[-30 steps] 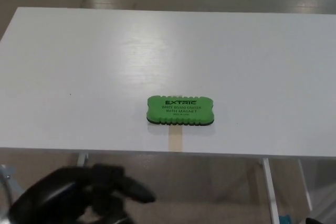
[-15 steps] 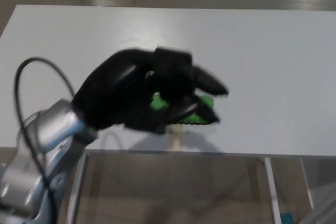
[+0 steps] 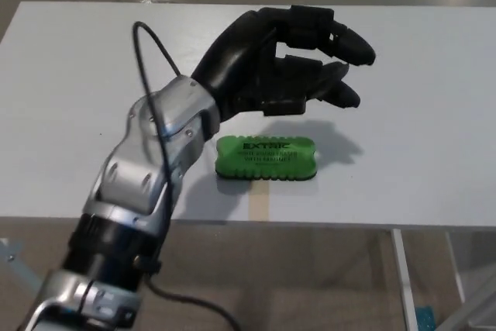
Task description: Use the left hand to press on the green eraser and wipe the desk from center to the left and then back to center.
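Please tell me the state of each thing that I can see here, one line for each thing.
green eraser: lying flat on the desk near its front edge, label facing up, not touched by anything.
left hand: raised over the desk just beyond the eraser, fingers apart, holding nothing.
desk: white, with the hand's shadow falling beside the eraser.
right hand: not in view.

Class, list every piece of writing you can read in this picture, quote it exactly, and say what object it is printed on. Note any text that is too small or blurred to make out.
"EXTRIC": top line, in dark print on the green eraser.
Second line, smaller, on the same eraser: too blurred to read surely.
Third line, tiny, beneath it: unreadable.
No writing shows on the left hand or the white desk.
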Tool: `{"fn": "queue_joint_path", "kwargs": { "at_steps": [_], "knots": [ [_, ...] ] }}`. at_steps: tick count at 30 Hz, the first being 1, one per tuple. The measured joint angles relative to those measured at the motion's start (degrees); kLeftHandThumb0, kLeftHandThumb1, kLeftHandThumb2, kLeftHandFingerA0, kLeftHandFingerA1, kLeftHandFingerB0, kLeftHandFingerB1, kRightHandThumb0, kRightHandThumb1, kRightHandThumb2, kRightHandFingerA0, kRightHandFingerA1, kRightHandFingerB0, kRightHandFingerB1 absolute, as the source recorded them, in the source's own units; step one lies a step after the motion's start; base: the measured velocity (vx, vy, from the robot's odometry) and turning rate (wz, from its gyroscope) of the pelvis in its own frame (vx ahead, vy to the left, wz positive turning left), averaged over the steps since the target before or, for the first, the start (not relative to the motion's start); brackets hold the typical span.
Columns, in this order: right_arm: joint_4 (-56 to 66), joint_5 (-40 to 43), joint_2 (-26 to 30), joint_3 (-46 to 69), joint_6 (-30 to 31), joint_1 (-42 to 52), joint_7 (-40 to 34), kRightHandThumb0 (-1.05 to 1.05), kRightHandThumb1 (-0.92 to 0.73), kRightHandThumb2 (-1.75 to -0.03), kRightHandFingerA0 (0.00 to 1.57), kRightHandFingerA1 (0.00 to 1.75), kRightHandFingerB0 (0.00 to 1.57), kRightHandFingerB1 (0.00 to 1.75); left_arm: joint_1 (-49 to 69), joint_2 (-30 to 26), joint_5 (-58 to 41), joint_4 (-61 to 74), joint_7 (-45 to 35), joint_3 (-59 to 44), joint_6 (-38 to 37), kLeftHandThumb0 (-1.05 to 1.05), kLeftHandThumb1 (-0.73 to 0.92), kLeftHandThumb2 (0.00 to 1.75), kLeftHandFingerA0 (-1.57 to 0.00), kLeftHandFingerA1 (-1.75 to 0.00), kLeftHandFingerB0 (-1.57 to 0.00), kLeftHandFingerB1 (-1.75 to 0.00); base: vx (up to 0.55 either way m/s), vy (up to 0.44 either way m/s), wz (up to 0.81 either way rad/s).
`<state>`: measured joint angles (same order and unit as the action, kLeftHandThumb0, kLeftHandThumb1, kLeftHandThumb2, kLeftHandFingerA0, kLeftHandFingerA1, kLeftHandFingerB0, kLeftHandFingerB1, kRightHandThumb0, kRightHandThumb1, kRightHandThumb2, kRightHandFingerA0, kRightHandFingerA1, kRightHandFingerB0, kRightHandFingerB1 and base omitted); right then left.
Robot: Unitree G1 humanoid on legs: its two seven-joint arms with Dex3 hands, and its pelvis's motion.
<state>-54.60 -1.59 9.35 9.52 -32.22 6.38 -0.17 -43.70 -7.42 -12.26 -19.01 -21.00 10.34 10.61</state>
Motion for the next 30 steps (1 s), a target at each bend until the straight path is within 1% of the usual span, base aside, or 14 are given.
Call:
{"fn": "queue_joint_path", "kwargs": {
  "at_steps": [1,7,14,22,30],
  "knots": [
    [0.12,0.00,0.00,-0.04,-0.02,0.03,0.00,-0.49,-0.79,-0.64,0.70,0.51,0.57,0.38,-1.64,0.76,0.87,-4.01,1.40,-0.06,0.01,-0.20,0.84,0.67,-1.08,-0.58,-0.85,-0.88,0.00,0.000,0.00],
    [0.83,-0.01,0.08,-0.23,-0.02,0.25,0.06,-0.49,-0.80,-0.64,0.70,0.50,0.57,0.38,-6.19,4.27,3.40,-17.75,7.02,-1.31,0.01,-0.21,0.85,0.66,-1.10,-0.62,-0.85,-0.89,0.00,0.000,0.00],
    [1.27,0.07,0.11,-0.53,-0.02,0.89,0.59,-0.48,-0.80,-0.64,0.71,0.50,0.57,0.38,-6.74,7.39,4.92,-29.19,11.91,-5.07,-0.94,-0.19,0.84,0.66,-1.10,-0.62,-0.86,-0.87,0.00,0.000,0.00],
    [1.19,0.12,0.11,-0.69,-0.04,0.90,1.08,-0.48,-0.80,-0.65,0.72,0.51,0.58,0.38,-5.30,9.13,5.71,-33.51,15.17,-7.21,-2.06,-0.20,0.85,0.66,-1.10,-0.61,-0.87,-0.87,0.00,0.000,0.00],
    [1.05,0.56,0.07,-0.51,-0.07,0.80,1.87,-0.48,-0.80,-0.65,0.72,0.51,0.58,0.39,-3.54,10.38,6.54,-34.31,15.68,-8.35,-6.20,-0.19,0.84,0.66,-1.11,-0.61,-0.86,-0.89,0.00,0.000,0.00]
  ]
}}
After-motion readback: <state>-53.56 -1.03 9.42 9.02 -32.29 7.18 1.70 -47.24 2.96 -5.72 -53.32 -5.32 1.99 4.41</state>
